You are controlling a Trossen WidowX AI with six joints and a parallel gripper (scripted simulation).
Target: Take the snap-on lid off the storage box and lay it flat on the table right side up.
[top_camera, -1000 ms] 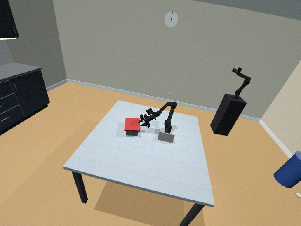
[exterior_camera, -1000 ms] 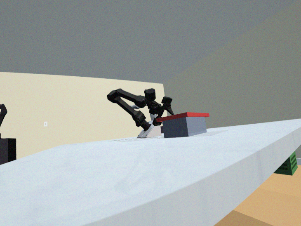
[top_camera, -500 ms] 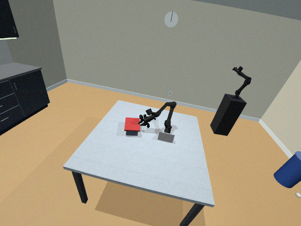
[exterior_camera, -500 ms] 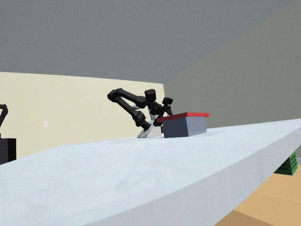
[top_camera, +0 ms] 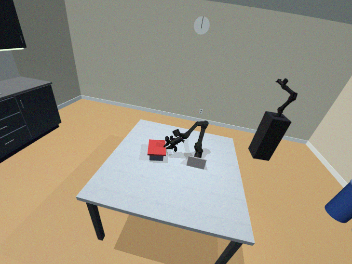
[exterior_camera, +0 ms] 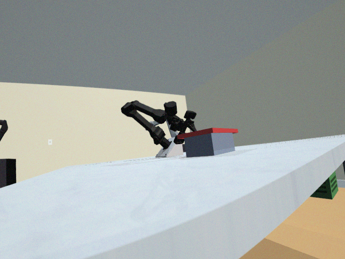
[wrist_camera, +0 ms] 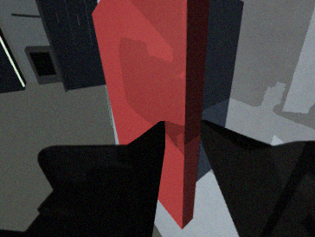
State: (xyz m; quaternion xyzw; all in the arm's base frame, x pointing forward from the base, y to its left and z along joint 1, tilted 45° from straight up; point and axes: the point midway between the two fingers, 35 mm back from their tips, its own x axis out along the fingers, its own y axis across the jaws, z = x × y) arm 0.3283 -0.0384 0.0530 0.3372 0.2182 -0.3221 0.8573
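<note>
A flat red lid sits on top of a dark grey storage box in the middle of the white table. My gripper reaches in from the arm's side and is open around the lid's near edge, one finger above it and one below. In the wrist view the lid's rim runs between the two dark fingers.
The arm's base with a grey plate stands just beside the box. A black pedestal with another arm stands on the floor beyond the table. Dark cabinets are at the far left.
</note>
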